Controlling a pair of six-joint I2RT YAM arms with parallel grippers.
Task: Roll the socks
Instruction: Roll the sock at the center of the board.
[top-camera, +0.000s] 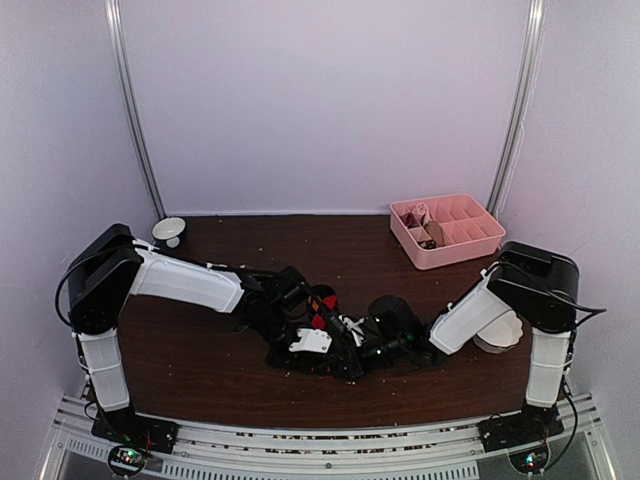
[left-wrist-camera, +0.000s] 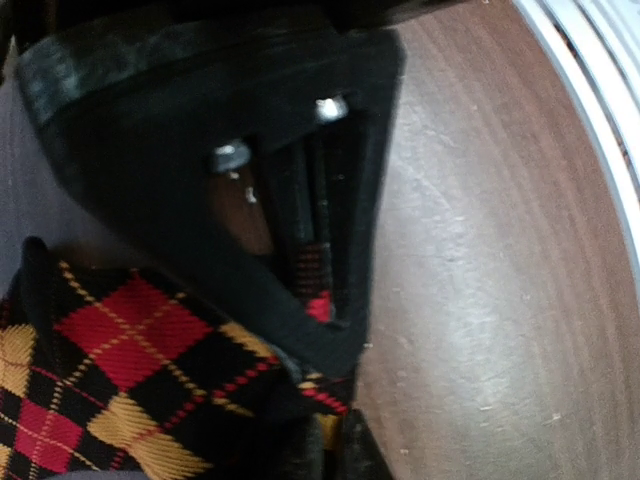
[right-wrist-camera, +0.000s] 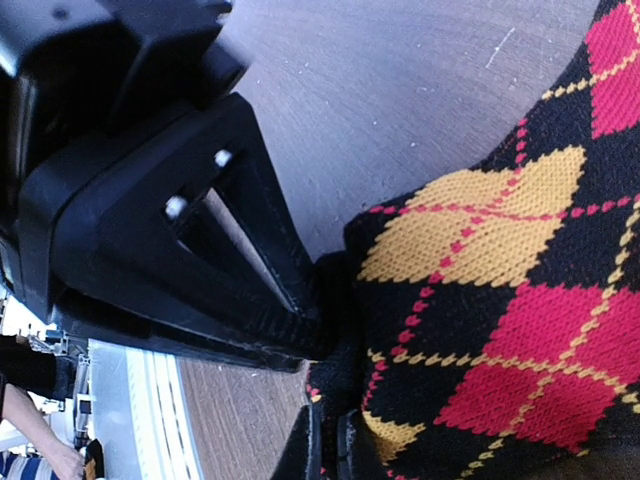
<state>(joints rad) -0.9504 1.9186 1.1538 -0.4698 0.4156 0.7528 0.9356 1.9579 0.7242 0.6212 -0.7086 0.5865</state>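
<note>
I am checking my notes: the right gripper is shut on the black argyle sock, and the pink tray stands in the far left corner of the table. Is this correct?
Not quite. The pink tray stands in the far right corner, not the far left, as the top view shows. The right gripper is indeed shut on the argyle sock.

No text, label, brand, number or sign can be read on anything in any view.

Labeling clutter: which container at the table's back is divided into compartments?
The pink rectangular plastic tray, back right; the small round white bowl, back left, has none.
</note>
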